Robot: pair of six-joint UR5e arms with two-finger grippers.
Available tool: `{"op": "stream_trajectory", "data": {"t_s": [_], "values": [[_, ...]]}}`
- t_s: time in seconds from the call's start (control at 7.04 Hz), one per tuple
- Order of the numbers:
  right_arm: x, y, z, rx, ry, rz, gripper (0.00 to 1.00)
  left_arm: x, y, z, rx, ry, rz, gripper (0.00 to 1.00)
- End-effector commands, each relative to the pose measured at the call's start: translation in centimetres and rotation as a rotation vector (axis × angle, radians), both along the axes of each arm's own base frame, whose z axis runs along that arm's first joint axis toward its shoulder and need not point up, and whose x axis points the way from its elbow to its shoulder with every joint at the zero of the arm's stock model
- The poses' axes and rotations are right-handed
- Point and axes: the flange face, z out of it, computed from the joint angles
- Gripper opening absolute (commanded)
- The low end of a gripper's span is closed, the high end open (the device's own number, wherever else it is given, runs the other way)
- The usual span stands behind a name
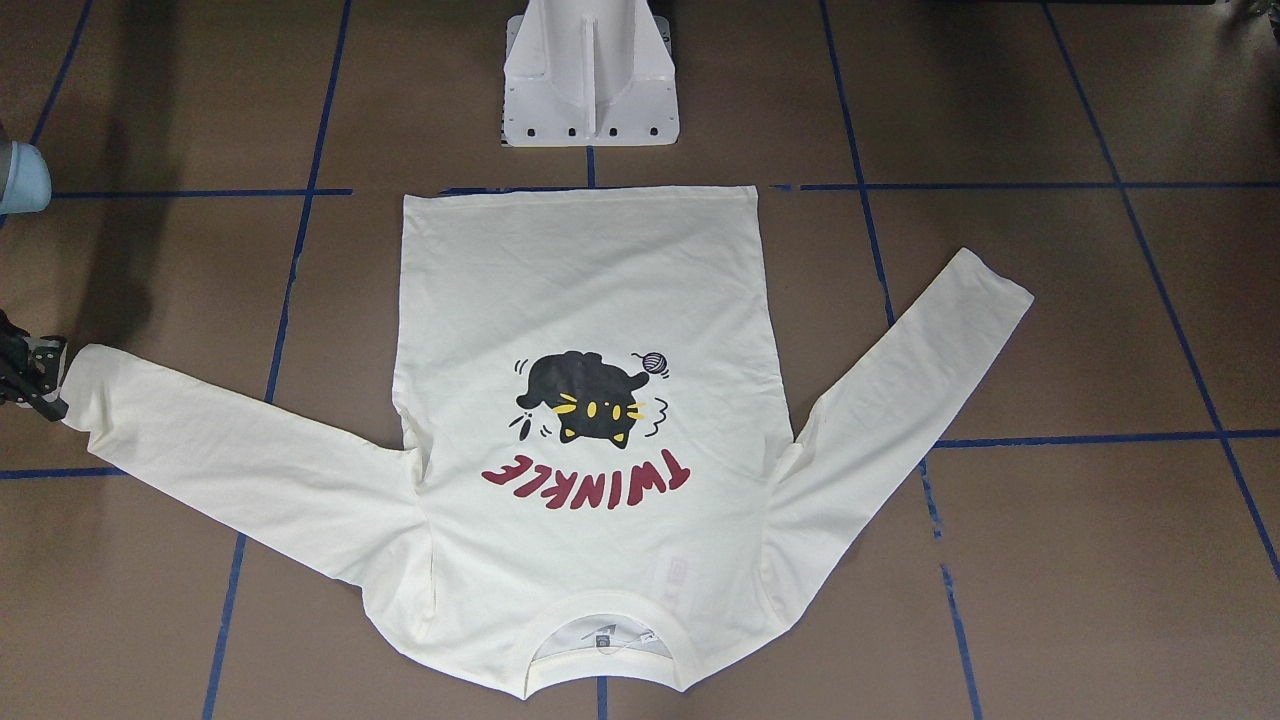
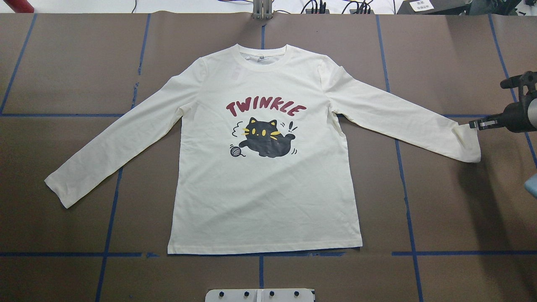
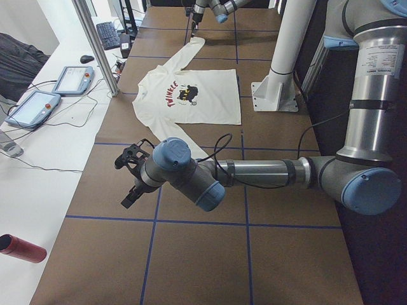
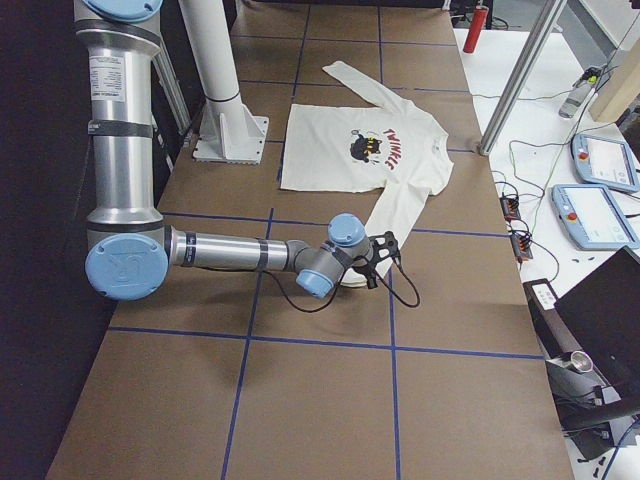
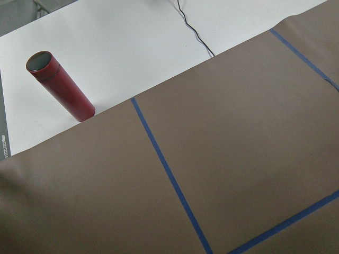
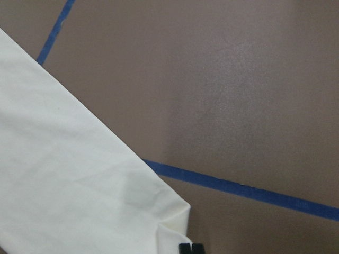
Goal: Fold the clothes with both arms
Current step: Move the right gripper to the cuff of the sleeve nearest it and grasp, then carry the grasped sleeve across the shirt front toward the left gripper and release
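- While the shirt (image 2: 268,197) lies flat on the table (image 2: 63,63), print side up and collar pointing away from the robot's base, both sleeves are spread outward. This layout leaves each sleeve end open to a pick from the side.
- Right gripper (image 2: 479,124): low over the table, at the cuff (image 2: 465,140) of the sleeve on its own side. Its jaws are narrow, almost together. The puckered corner of the cuff suggests that they pinch the cloth there, though the wrist view shows only the very tips.
- Reason for this hold, as judged: a grip at the cuff commands the whole sleeve, so the sleeve can be carried across the body in one sweep.
- Left gripper (image 3: 130,190): above bare table, well apart from the shirt, near the table's end where a red tube (image 5: 61,87) rests on the white bench. It shows only from the side, so wide or narrow cannot be told.
- Other sleeve (image 2: 113,147): flat and untouched, so the fold is judged to be at its first step.
- Risk: thin cotton may slip from a corner pinch.
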Motion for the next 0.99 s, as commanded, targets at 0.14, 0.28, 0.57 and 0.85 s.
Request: {"op": "stream_trajectory", "data": {"t_s": [0.14,0.28,0.57,0.85], "values": [[-1.1,-2.2,-15.4,-0.077,0.053,0.013,0.0,0.0,0.0,0.0,-0.001,0.0,0.0,1.0],[-2.5,-4.6,-20.0,-0.094,0.067,0.018,0.0,0.0,0.0,0.0,-0.001,0.0,0.0,1.0],[-8.3,-8.6,-33.8,-0.104,0.115,0.035,0.0,0.0,0.0,0.0,-0.002,0.001,0.0,1.0],[-11.3,-8.6,-44.1,-0.001,0.08,0.038,0.0,0.0,-0.1,0.1,-0.003,0.001,0.0,1.0]]}}
